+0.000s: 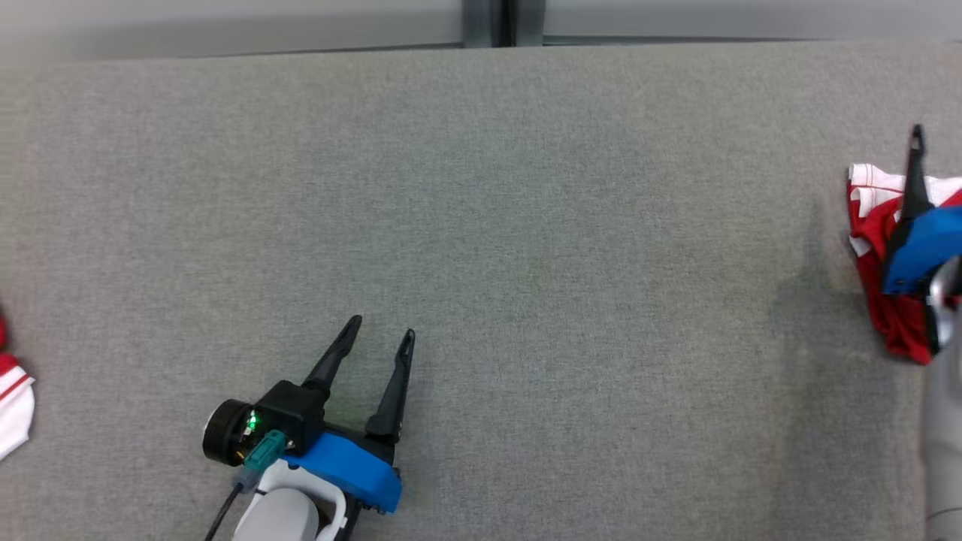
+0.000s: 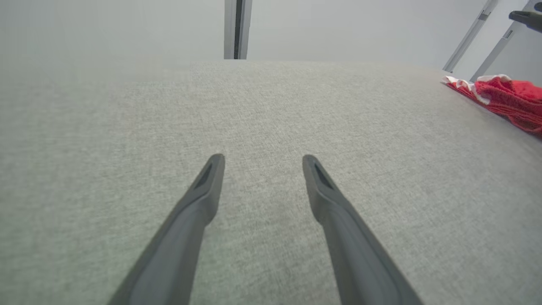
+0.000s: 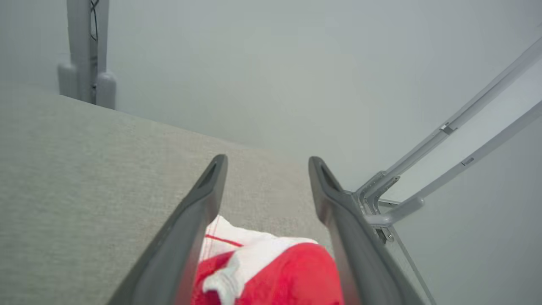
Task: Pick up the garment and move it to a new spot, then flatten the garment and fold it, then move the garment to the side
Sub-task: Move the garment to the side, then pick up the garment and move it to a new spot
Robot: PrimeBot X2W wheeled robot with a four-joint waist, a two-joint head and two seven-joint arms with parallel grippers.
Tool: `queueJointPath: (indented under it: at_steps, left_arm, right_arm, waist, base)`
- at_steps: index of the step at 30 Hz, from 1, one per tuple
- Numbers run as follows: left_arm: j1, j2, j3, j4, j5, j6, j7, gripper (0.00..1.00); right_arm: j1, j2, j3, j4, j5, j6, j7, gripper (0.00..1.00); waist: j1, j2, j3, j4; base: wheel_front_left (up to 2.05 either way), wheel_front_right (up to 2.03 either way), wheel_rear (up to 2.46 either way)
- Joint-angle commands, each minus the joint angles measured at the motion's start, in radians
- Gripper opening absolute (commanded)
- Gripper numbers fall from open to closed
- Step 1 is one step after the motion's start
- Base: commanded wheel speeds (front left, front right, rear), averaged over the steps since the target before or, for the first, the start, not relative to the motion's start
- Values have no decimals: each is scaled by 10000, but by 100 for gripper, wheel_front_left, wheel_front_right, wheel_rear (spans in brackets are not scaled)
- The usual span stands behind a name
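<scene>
Closest to the lens in the right wrist view, the right gripper shows its two dark fingers standing wide apart, with the red and white garment lying low between them; neither finger visibly pinches the cloth, so I judge it loose rather than held. In the head view this garment sits as a compact bundle at the far right of the frame, on the grey fabric-covered table and close to its right edge, with the right arm's blue housing above it. At the lower left of that frame the left gripper rests low over bare table, fingers spread and empty. Another piece of red and white cloth peeks in at the left edge; what it is I cannot tell. The bundle's place at the side suggests the last step, moving the garment aside, is at its end. The next move probably calls for lifting the right gripper straight up and clear, slowly enough that a fingertip does not snag a fold and drag the bundle open.
</scene>
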Motion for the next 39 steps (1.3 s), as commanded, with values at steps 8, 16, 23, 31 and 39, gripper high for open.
queueJointPath:
  at_steps: [8, 16, 23, 31, 39]
  left_arm:
    - [387, -335, 1752, -134, 263, 17, 0, 100]
    - [1024, -519, 2906, -146, 492, 17, -2, 100]
    - [1585, -642, 3371, -163, 681, 17, -1, 100]
    - [2583, -759, 3510, -220, 684, 17, -1, 100]
    - [2870, -785, 3469, -286, 741, 17, -1, 100]
  right_arm:
    - [1271, 1659, 1483, -1446, 2024, -7, -535, 100]
    - [3879, 1723, 3166, -2345, 4986, -5, -541, 100]
    - [5329, 1740, 3791, -2423, 5743, -5, -543, 100]
    - [6431, 1743, 4253, -2472, 6152, -5, -544, 100]
    - [6789, 1746, 4404, -2658, 6349, -5, -543, 100]
  waist:
    - [-1, 0, -890, 731]
    - [-1, 0, -1701, 1320]
    - [-1, 0, -2456, 1557]
    - [-1, 0, -3357, 1449]
    - [-1, 0, -3470, 1375]
  base:
    - [0, 0, 0]
    - [0, 0, 0]
    - [0, 0, 0]
    - [0, 0, 0]
    - [0, 0, 0]
